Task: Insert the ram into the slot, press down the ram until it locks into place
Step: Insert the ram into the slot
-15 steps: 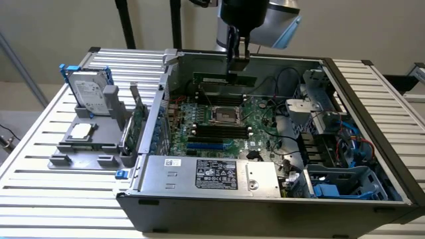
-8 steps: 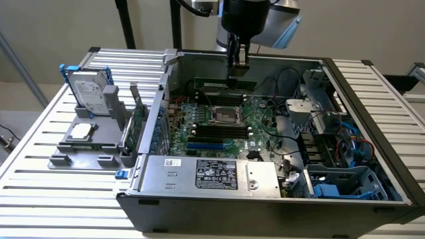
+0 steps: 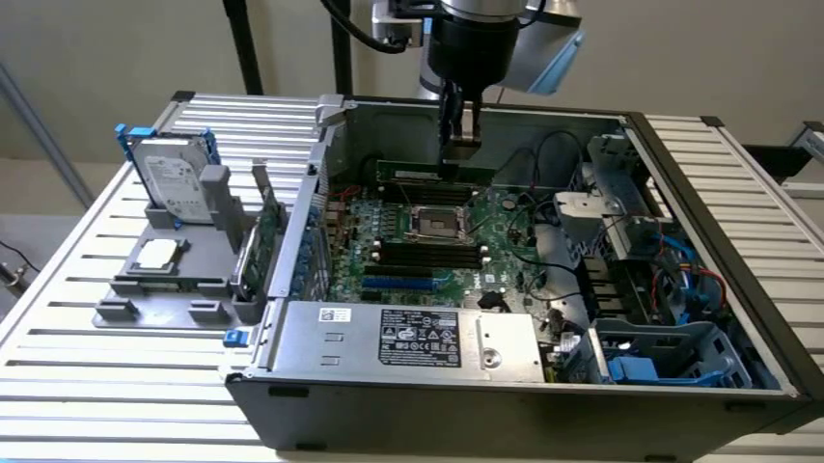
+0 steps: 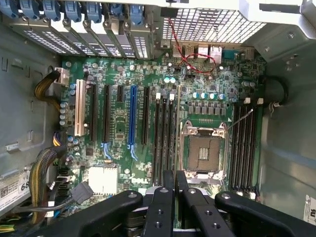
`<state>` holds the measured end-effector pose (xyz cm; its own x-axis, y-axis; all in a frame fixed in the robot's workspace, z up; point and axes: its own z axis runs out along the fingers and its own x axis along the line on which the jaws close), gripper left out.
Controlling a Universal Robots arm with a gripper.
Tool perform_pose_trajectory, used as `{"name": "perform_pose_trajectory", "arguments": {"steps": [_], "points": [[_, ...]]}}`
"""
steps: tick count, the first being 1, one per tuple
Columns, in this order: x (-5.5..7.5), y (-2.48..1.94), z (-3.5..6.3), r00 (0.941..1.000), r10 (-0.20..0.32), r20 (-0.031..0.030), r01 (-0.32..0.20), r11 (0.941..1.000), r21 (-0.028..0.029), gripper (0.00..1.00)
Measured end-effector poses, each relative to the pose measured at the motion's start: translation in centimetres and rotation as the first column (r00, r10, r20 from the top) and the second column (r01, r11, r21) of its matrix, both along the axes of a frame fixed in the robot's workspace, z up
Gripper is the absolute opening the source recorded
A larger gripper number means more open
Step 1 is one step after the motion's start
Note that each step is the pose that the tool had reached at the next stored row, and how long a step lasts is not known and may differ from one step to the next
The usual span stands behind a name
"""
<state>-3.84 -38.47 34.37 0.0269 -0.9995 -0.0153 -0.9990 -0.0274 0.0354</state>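
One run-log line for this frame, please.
gripper: shut on long thin green ram stick | stick: upright, behind square metal processor socket in exterior view | locked: cannot tell

Inside the open computer case [image 3: 515, 424], the processor socket [image 3: 431, 224] sits mid-motherboard [image 3: 505, 207]. Behind the socket, toward the far wall, the ram [image 3: 431, 174] stands on edge, with the gripper [image 3: 460, 147] directly above. In front of the socket lie parallel memory slots [image 3: 425, 256], then the power supply [image 3: 412, 338]. On the exterior view's right of the socket is a drive cage [image 3: 618, 207]. On its left, outside the case, a tray [image 3: 154, 280] holds a hard drive [image 3: 174, 178].
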Motion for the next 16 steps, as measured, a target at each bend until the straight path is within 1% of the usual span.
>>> {"name": "perform_pose_trajectory", "arguments": {"steps": [16], "points": [[0.0,-0.07,-2.9,1.0,0.0,0.0,0.0,1.0,-0.0001,0.13]]}}
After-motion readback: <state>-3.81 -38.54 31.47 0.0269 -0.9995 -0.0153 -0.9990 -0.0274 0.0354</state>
